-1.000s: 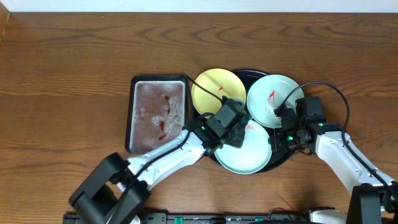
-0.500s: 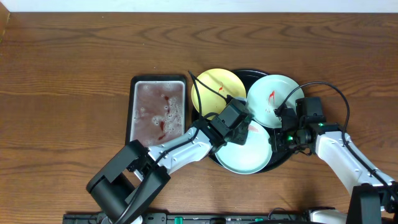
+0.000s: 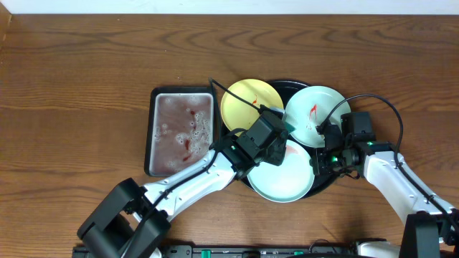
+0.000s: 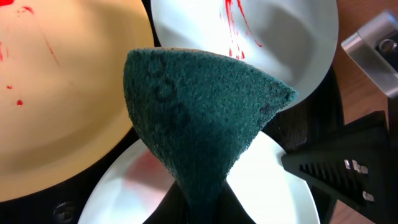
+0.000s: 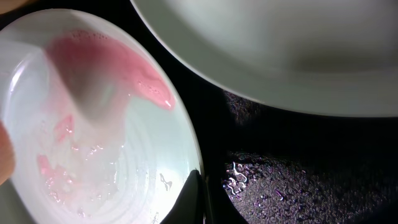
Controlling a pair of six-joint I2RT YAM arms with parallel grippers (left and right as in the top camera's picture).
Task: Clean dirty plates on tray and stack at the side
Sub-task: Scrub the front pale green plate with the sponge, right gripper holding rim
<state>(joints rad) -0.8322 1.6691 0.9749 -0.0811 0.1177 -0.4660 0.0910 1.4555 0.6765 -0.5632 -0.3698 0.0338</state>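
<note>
Your left gripper (image 3: 277,140) has its jaws clamped on a teal sponge (image 4: 199,106). The sponge is folded into a cone that widens away from the fingers. From the left wrist view it hangs over the spot where all three plates come close together.

Your right gripper (image 3: 323,153) sits at the right edge of the near mint plate (image 3: 283,175). The right wrist view shows only a thin dark wedge of finger at that rim. The jaws look drawn narrow, but you cannot tell whether they actually pinch the plate.

That near mint plate carries a watery pink smear across its upper part, with wet streaks below. Behind it lies the far mint plate (image 3: 319,118), marked with a red streak near its middle. To the left of that one is the yellow plate (image 3: 244,100), spotted with thin red lines and dots.

All three plates rest on the black tray (image 5: 298,168), whose bare surface shows droplets. The yellow plate reaches out past the tray's left side.

Just beside it, farther left, stands the grey metal tray (image 3: 154,129), filled with pinkish, foamy water. Everything sits on the wooden table (image 3: 86,86).
</note>
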